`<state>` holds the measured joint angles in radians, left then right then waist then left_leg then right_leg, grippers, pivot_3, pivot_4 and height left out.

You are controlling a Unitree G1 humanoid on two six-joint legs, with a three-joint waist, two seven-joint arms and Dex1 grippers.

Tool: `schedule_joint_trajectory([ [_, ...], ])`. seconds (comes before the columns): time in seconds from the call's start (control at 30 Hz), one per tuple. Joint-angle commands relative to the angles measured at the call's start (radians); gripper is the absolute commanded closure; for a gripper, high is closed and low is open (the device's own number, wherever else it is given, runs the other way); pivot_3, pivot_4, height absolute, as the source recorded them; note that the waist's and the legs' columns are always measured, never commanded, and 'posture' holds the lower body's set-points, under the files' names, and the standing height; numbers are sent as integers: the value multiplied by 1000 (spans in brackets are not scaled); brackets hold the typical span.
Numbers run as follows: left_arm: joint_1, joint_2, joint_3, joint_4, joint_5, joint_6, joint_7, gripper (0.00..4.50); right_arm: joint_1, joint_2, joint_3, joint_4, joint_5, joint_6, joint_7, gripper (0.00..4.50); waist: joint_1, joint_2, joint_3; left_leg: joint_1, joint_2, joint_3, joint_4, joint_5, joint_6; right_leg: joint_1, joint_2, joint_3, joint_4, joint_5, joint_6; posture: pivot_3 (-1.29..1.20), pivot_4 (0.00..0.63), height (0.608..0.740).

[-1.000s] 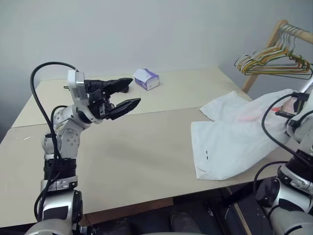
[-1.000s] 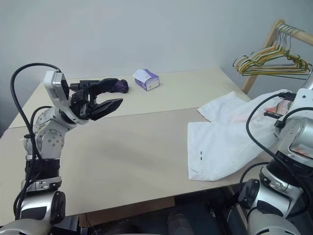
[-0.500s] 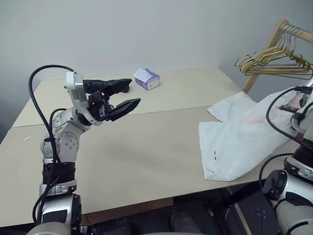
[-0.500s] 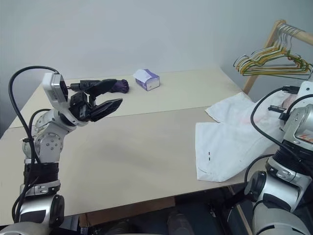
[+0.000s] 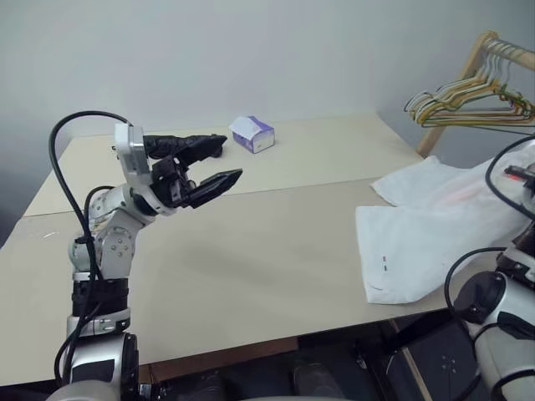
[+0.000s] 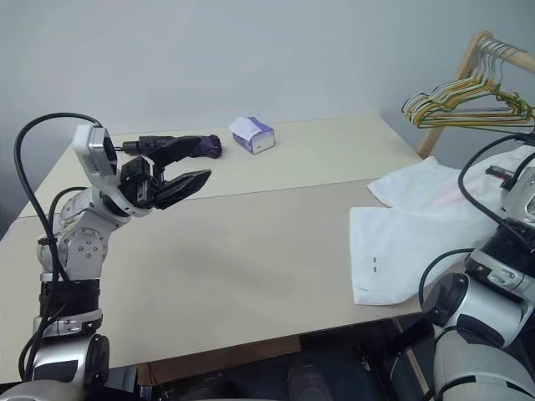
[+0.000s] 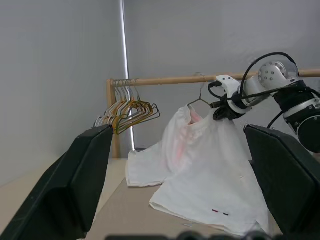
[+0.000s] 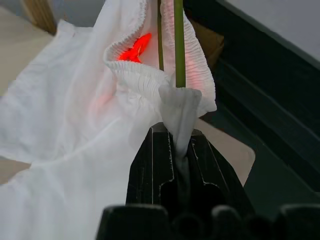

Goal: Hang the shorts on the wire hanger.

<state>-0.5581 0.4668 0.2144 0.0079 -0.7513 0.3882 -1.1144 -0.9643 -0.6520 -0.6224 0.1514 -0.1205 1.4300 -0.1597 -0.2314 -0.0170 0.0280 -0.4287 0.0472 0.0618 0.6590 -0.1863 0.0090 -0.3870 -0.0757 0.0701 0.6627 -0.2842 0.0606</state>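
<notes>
Materials and surface finish

Shorts (image 7: pixel 200 165): thin white cloth, gathered waistband. Wire hanger (image 8: pixel 178 42): smooth greenish metal. Table (image 5: pixel 251 259): matt beige. Rail (image 7: pixel 165 80): bare wood.

Count, by kind:
- shorts (image 5: pixel 422 242): one pair, white, with two small dark marks near a hem.
- wire hanger (image 8: pixel 177 42): one, thin and greenish.
- bunch of hangers (image 5: pixel 468 104) on the wooden rail: several; exact number cannot be told.
- tissue box (image 5: pixel 251 134): one.
- table (image 5: pixel 251 267): one.
- dark purple object (image 6: pixel 205 148) near the table's far edge: one.
</notes>
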Motion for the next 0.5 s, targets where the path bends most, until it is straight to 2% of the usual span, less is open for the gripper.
schedule_joint_trajectory([
  [0.03, -33, 6, -1, -4, -9, -7, -11, 0, -113, -18, -85, 44, -22, -138, -122, 4490, -4, 2, 2, 0, 0, 0, 0, 0, 0, 0, 0, 0, 0, 0, 0, -229, 0, 740],
  [0.3, -17, -1, 6, -18, -20, -3, -8, 0, -217, -13, -227, 147, 7, -277, -294, 4490, -10, 6, 4, 0, 0, 0, -1, 0, 0, 0, 0, 1, 0, 0, 0, -229, 0, 740],
  [0.5, -24, -11, 2, -15, -18, -11, -11, 0, -250, -58, -352, 281, 59, -338, -378, 4490, -10, 8, 5, 0, 0, 0, -1, 0, 0, 0, 0, 1, 0, 0, 0, -230, 0, 740],
])
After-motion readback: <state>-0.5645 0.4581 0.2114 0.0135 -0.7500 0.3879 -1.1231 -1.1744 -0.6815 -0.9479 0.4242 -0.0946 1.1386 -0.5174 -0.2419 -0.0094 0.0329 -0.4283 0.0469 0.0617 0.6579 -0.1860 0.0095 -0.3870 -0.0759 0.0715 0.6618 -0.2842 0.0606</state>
